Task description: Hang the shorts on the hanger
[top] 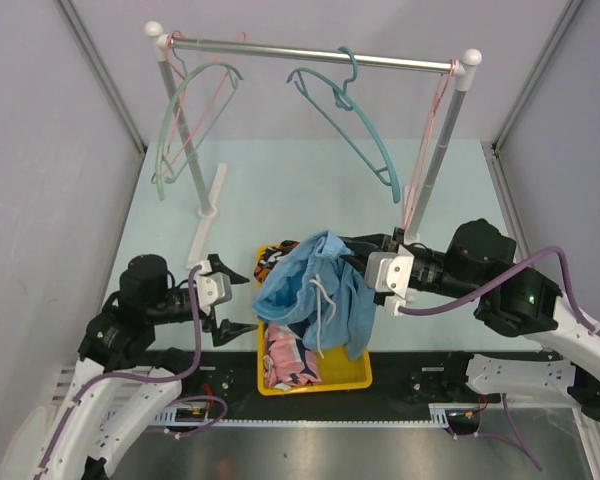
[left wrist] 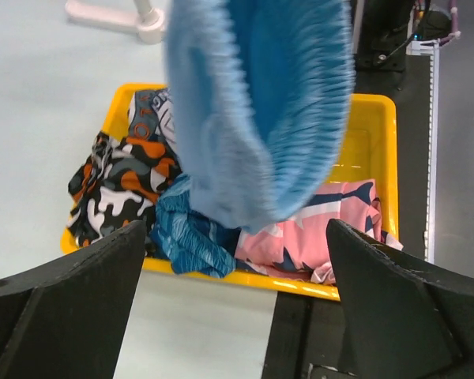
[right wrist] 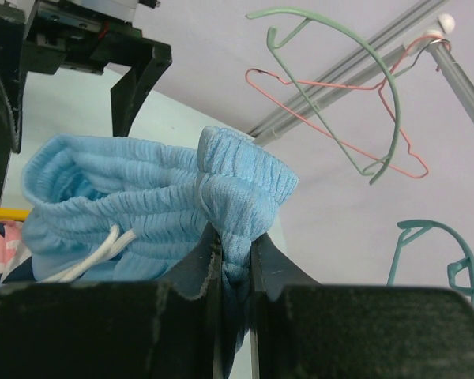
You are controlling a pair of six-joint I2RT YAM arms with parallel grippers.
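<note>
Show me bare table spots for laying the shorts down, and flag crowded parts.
Widest bare patch: the table between the rack's left post and right post, behind the yellow bin. A narrower strip: between the left post and the left wall. Crowded: the bin, full of garments, with the shorts hanging over it from the right gripper and the open left gripper alongside.

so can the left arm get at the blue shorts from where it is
Probably yes: the left gripper is open and faces the shorts, which hang from the right gripper with nothing in between.
</note>
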